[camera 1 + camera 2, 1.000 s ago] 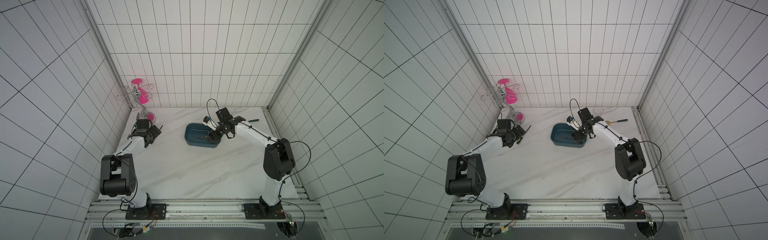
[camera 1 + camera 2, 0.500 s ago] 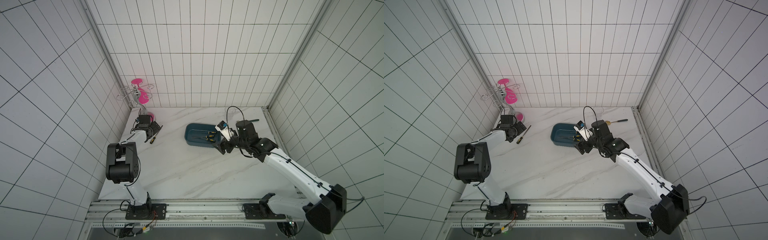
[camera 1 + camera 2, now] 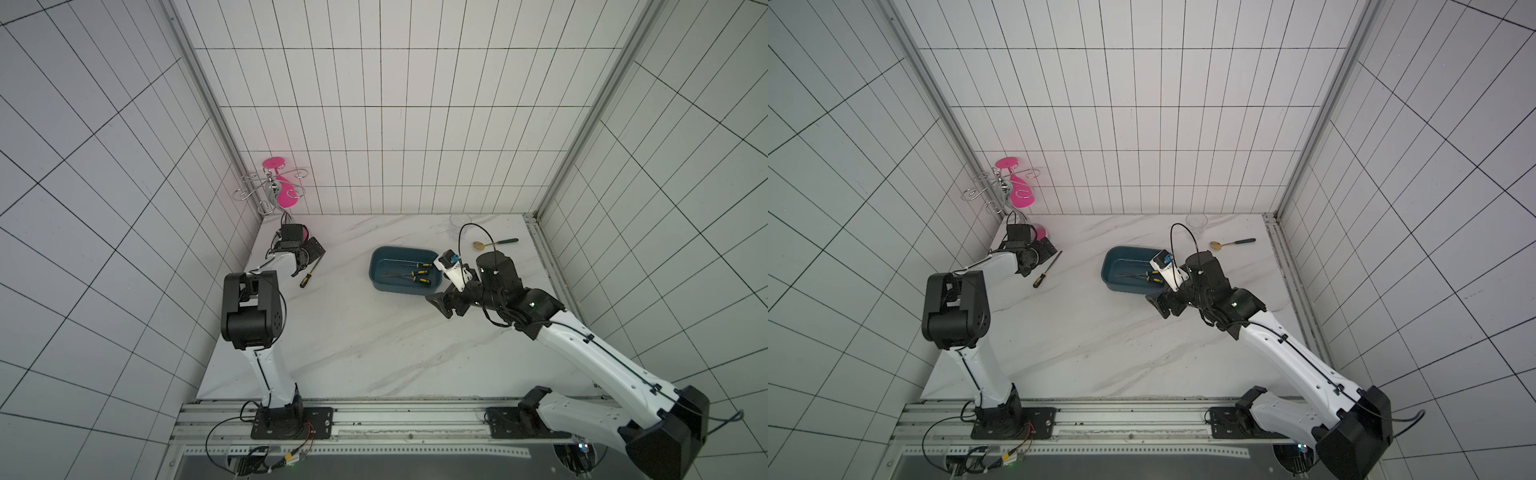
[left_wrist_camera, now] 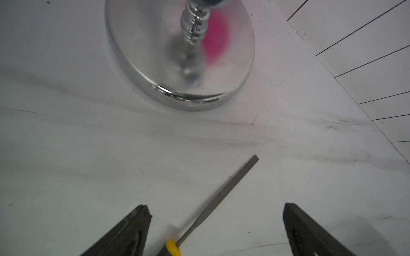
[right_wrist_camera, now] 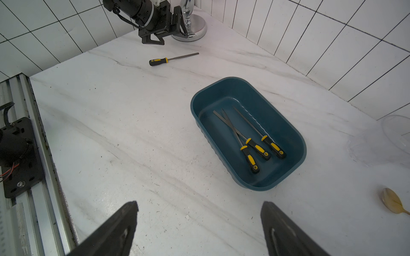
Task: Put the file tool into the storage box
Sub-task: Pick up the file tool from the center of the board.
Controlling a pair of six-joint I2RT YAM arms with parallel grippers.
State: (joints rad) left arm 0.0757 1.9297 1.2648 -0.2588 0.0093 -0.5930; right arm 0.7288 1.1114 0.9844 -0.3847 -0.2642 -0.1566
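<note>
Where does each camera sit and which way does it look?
Top views: high in front, looking down on the table; both arms show.
Left wrist: on the left arm, facing the loose file and stand base; left gripper shows.
Right wrist: on the right arm, facing the storage box; right gripper, left gripper show.
All share the loose file.

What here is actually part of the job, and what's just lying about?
Part of the job: dark teal plastic storage box; three yellow-and-black-handled metal files inside it; a fourth file lying loose by the open left gripper.
Lying about: chrome stand with pink pieces; clear cup; gold-bowled spoon.
</note>
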